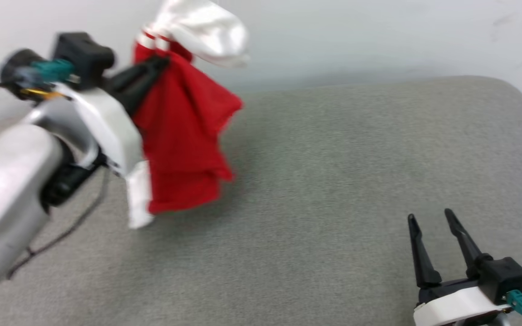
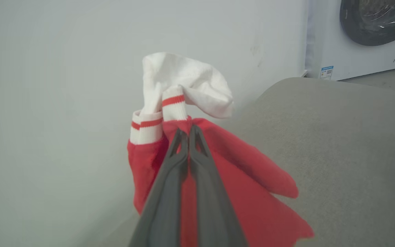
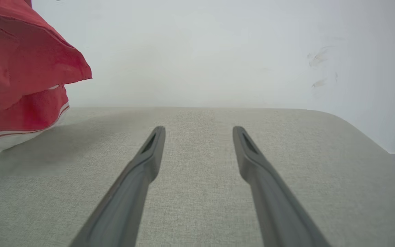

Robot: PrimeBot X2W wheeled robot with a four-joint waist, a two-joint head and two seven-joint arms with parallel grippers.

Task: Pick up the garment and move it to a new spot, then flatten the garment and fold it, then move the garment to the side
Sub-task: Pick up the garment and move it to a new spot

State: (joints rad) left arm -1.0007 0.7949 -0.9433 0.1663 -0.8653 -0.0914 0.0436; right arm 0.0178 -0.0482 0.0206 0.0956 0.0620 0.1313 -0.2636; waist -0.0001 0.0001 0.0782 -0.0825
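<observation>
Pale left forearm sits closest in the head view. Its left hand (image 1: 161, 63) is raised well above the desk (image 1: 342, 190), pressed together on red cloth just below a striped cuff. Left wrist view confirms it: the two dark fingers (image 2: 170, 178) meet at the tips, pinching the garment (image 2: 252, 185) near where a white sleeve (image 2: 183, 82) joins the red body.

Garment hangs from that pinch as a crumpled bundle, with the sleeve flopped over the top and the hem and a white edge trailing low. Cannot tell whether the lowest edge touches the grey cover. Cloth edges are blurred.

Right hand (image 1: 429, 217) is low at the near right, fingers spread, holding nothing, well apart from the garment.

Judged step: carrying the garment to its new spot. To do it well:
- Lift enough that the trailing hem clears the cover.
- Travel smoothly so the swing settles.
- Aim for open ground toward the middle of the desk.
- Lower hem first, then draw away from it so the body lays out rather than heaps.

A single pinch near a sleeve likely means a twisted hang. The right hand should be ready to take a second corner for flattening.
</observation>
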